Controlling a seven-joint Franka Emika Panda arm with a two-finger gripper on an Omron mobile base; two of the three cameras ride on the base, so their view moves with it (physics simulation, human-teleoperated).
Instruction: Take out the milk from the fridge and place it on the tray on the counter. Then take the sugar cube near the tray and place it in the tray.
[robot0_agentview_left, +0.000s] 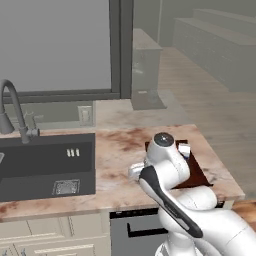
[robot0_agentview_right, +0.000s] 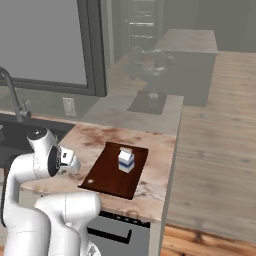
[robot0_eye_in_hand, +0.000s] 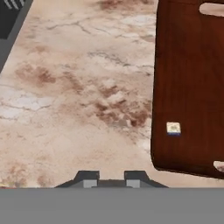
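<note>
Sitting on the flat dark red-brown tray (robot0_eye_in_hand: 188, 87) near its edge, the tiny white sugar cube (robot0_eye_in_hand: 173, 127) looked light, hard and crumbly, best pinched by its sides. The fingers (robot0_eye_in_hand: 111, 178) were open, holding nothing, over the marbled beige surface (robot0_eye_in_hand: 74, 96).

We see the worktop (robot0_eye_in_hand: 78, 87) in beige-brown marbled stone, streaked with rusty blotches and pale veins. On it the tray (robot0_agentview_right: 107, 172) is a dark reddish-brown with faint wood grain. The milk (robot0_agentview_right: 126, 160) is white with a blue band. The sugar cube (robot0_eye_in_hand: 173, 127) looks white with a faint yellowish top. We note the black sink (robot0_agentview_left: 45, 165), the grey tap (robot0_agentview_left: 12, 107), cream cabinets (robot0_agentview_left: 55, 235) and a grey dishwasher front (robot0_agentview_left: 135, 230). The gripper (robot0_eye_in_hand: 111, 180) shows dark tips with pale grey faces.
</note>
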